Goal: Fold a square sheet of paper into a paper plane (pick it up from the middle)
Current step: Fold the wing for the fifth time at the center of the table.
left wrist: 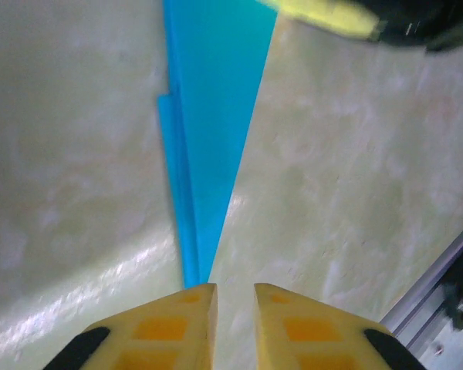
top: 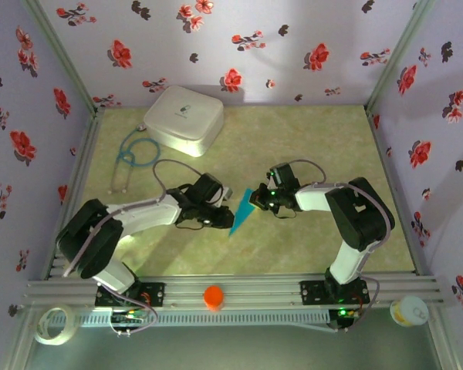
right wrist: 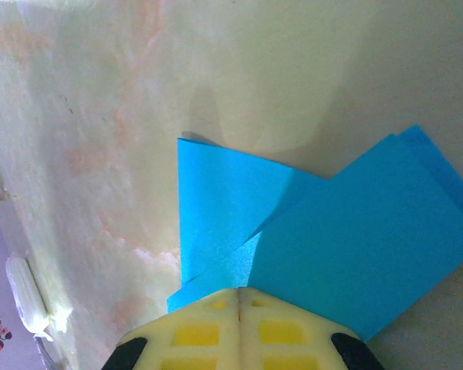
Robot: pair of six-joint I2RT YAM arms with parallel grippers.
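Observation:
The turquoise-blue paper plane (top: 243,210) lies as a slim pointed dart on the table between my two grippers, its point toward the near edge. My right gripper (top: 259,202) is shut on its wide folded end (right wrist: 355,247), its pads (right wrist: 238,293) pressed together over the paper's edge. My left gripper (top: 224,218) sits at the pointed end, its fingers (left wrist: 235,287) slightly apart with bare table in the gap. The paper's tip (left wrist: 216,116) runs up to the left finger's tip, beside the gap. A yellow finger of the right gripper (left wrist: 324,15) shows at the dart's far end.
A white rounded box (top: 184,119) stands at the back left, with a teal looped cable (top: 131,158) beside it. An orange cap (top: 213,297) sits on the front rail (top: 278,287). A tape roll (top: 54,324) and a small cup (top: 409,311) lie outside the rail.

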